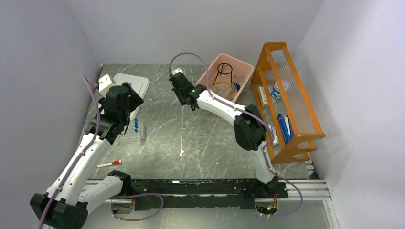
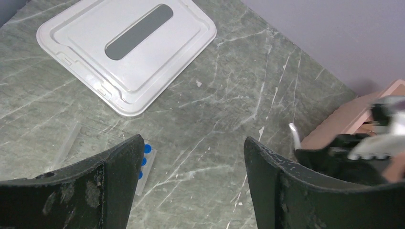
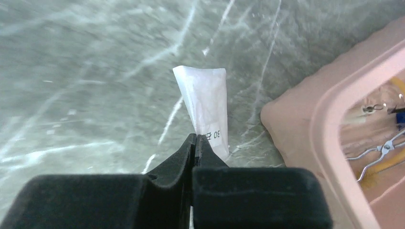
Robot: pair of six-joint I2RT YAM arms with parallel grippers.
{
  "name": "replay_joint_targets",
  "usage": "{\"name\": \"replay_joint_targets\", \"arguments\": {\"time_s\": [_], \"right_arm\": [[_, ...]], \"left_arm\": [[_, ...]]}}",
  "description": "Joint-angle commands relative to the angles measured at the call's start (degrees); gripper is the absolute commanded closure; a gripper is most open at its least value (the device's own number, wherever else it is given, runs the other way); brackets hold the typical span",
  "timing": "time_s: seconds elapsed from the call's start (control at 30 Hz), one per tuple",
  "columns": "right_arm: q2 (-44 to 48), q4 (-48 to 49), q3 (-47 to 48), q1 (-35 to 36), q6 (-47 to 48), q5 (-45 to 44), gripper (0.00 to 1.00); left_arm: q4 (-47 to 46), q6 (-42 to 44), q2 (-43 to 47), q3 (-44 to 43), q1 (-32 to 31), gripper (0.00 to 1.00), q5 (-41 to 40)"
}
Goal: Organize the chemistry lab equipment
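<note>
My right gripper is shut on a small white paper packet printed "30", held above the table just left of the pink bin. In the top view this gripper and the packet are near the bin's left corner. The bin holds a black wire ring stand and metal tongs. My left gripper is open and empty above the table. Blue-capped tubes in a clear rack lie beside its left finger.
A white lid lies flat at the back left. A red-capped marker lies near the left arm. An orange wooden shelf stands along the right wall. A small white scrap lies mid-table.
</note>
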State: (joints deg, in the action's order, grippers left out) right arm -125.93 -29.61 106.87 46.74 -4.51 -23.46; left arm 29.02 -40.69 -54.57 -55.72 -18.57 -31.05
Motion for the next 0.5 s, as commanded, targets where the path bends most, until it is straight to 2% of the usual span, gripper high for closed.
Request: {"name": "replay_joint_targets", "arguments": {"time_s": [0.0,0.17,0.3,0.47], "right_arm": [[7.6,3.5,-1.6,-0.5,-2.6,9.9,1.00],[13.8,5.9,-2.1,-3.8,-6.4,11.0,1.00],[18.8,7.7,-5.6,-8.2,-8.6,6.8,1.00],[22.4,4.9,-10.2,-15.7,-13.4,3.0,1.00]], "left_arm": [[-0.8,1.4,1.3,-0.6,0.5,0.20,-1.2],[-0.8,1.7,1.3,-0.4,0.5,0.19,-0.7],[-1.6,2.2,1.0,-0.2,0.5,0.19,0.6],[-4.0,4.0,-0.2,0.2,0.5,0.19,4.7]]}}
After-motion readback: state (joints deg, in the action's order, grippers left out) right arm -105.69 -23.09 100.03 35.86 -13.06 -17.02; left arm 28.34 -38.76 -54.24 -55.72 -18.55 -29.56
